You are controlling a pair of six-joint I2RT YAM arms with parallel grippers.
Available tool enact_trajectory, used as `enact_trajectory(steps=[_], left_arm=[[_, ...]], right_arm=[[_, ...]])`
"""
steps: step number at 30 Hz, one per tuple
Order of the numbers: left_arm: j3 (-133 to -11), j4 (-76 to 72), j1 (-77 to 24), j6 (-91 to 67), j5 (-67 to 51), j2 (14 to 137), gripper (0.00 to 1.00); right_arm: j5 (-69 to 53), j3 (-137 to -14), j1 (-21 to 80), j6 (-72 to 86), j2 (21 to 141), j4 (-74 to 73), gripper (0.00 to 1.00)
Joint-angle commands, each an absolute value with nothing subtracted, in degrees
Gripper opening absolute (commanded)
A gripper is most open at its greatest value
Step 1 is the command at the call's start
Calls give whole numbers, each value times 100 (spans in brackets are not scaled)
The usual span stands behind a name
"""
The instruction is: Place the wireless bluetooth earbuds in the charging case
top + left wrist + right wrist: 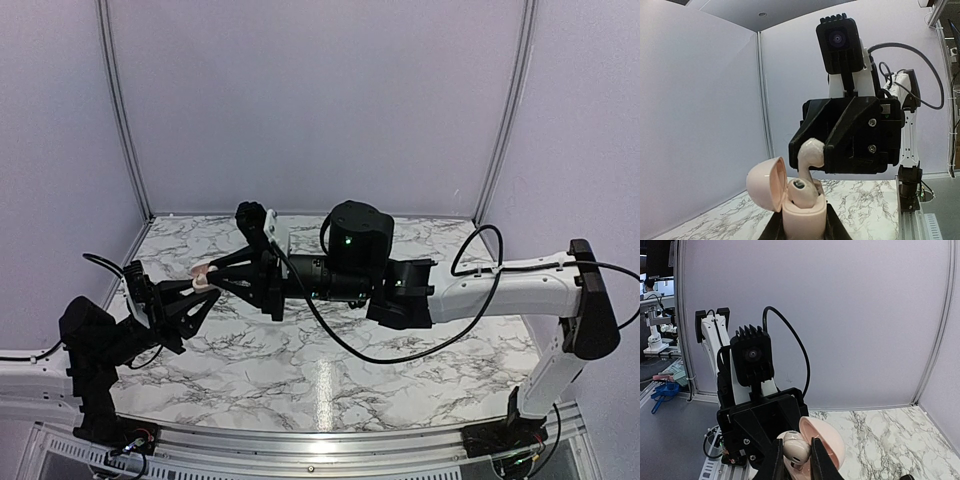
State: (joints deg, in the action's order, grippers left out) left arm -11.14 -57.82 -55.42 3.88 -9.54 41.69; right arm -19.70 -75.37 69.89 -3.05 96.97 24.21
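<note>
Jaws tight on case (805, 217), seemingly earbud (795, 451)

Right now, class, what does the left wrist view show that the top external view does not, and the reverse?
Only left wrist: a first earbud seated inside the charging case, and a second earbud pinched by the right pincer over the case. Only top external: the left arm and right arm whole. Both: the marble table, and the left pincer holding the open case where the two pincers meet.
</note>
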Motion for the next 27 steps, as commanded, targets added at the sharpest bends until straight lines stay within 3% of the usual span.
enact_trajectory(steps=[1, 11, 27], left_arm=[[-1161, -6187, -5537, 462, -671, 4067, 0], [-1113, -6205, -5537, 537, -258, 4013, 0], [-1221, -6186, -5537, 367, -958, 4279, 0]], right_arm=[[-1809, -7542, 7036, -111, 9694, 2419, 8], [-1652, -7572, 7128, 116, 9840, 2447, 8], [-1363, -8018, 7109, -926, 9837, 985, 12]])
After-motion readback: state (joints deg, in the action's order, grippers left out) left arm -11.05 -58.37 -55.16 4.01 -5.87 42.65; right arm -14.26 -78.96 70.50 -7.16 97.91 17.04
